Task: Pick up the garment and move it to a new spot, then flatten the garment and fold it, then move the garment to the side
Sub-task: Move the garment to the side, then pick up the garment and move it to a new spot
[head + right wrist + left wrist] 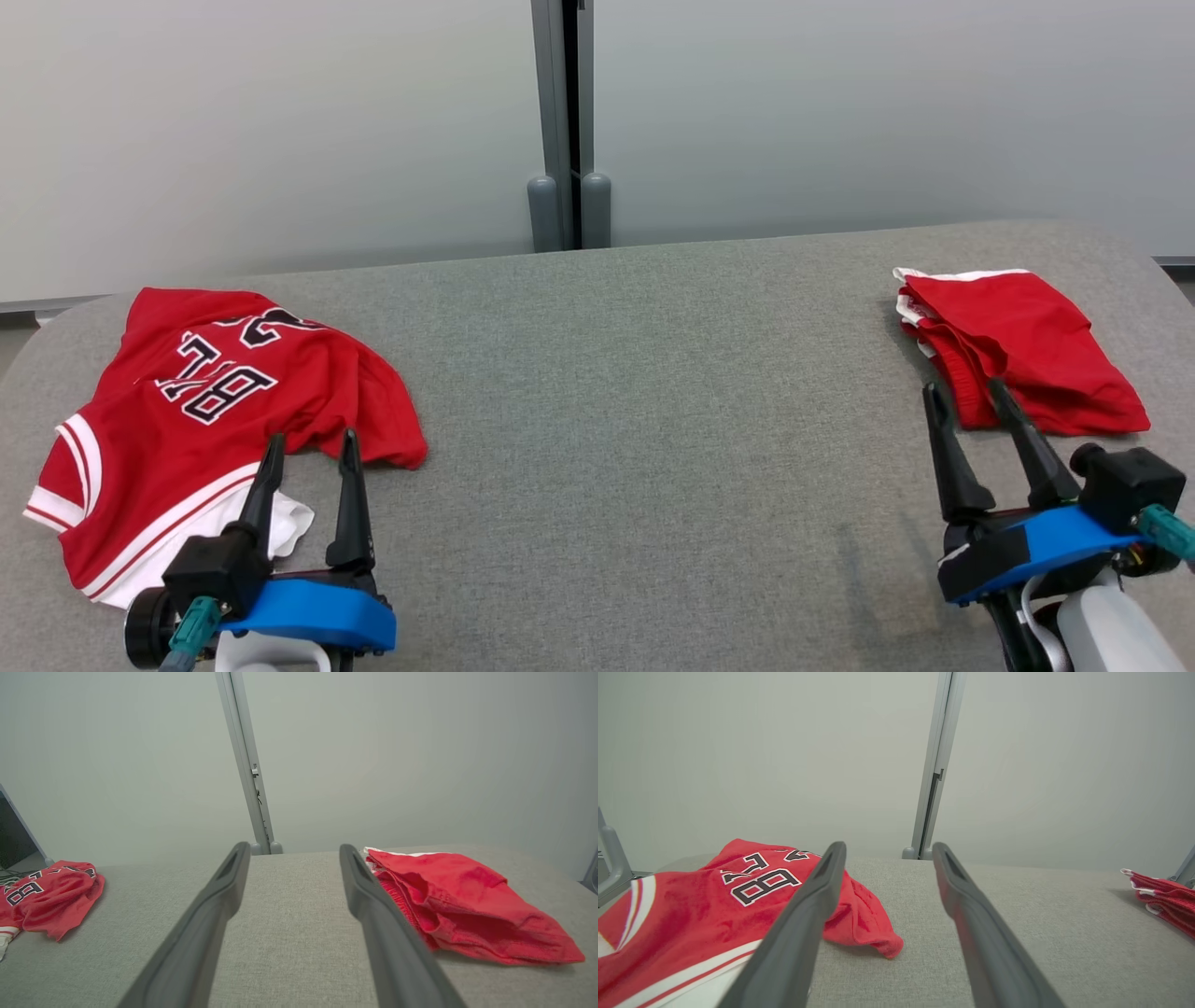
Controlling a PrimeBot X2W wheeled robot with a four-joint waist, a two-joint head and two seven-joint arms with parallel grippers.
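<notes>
Currently we see the red jersey (215, 411) lying rumpled at the left end of the grey bench (653, 420), lettering up. The left gripper (313, 439) hovers at its near edge, jaws apart and empty. The right gripper (963, 385) sits just before a folded red garment (1027, 345) at the right end, jaws likewise apart, holding nothing.

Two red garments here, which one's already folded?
The plain red garment on the robot's right: a compact stack with layered edges. The jersey on the left lies spread and rumpled, with its lettering showing.
</notes>
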